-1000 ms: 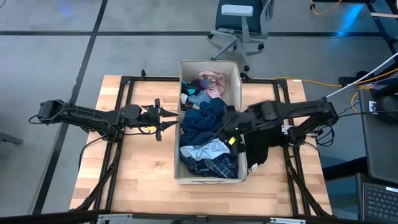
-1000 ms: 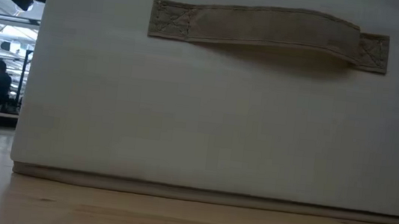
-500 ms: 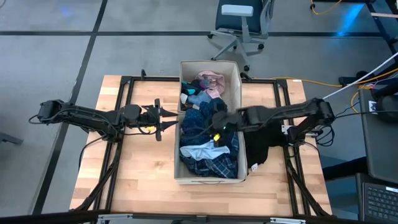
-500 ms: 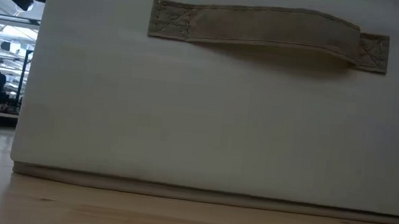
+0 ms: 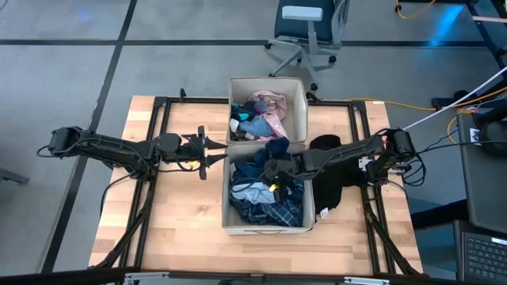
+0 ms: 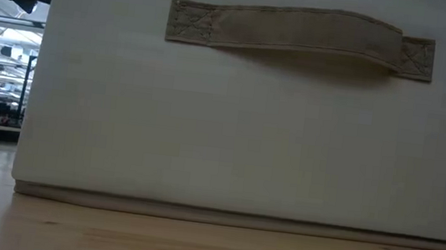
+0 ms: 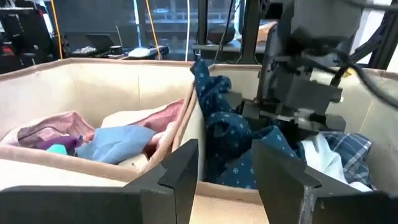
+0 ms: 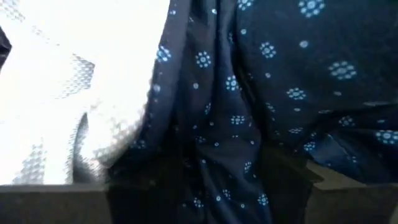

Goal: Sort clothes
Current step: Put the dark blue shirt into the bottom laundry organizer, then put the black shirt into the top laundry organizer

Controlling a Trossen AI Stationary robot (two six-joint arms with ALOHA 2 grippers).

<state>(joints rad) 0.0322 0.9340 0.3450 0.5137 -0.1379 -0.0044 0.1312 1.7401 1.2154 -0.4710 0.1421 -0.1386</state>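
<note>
The navy dotted garment [image 8: 261, 93], soft and crumpled with pale flower-like dots, lies in the near beige bin [image 5: 230, 226]. The right gripper [image 5: 275, 176] presses into it. The left gripper [image 7: 227, 180] hangs parted beside the bins.

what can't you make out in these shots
- Right gripper fingers: buried in the navy dotted garment in the high view; the right wrist view shows them parted against the fabric.
- Near bin: fills the low view, hiding the right arm and all the clothes.
- Black garment: partly under the right arm in the high view.
- Socks in the far bin: too small to separate from above.
- Left gripper: open beside the bins.
</note>
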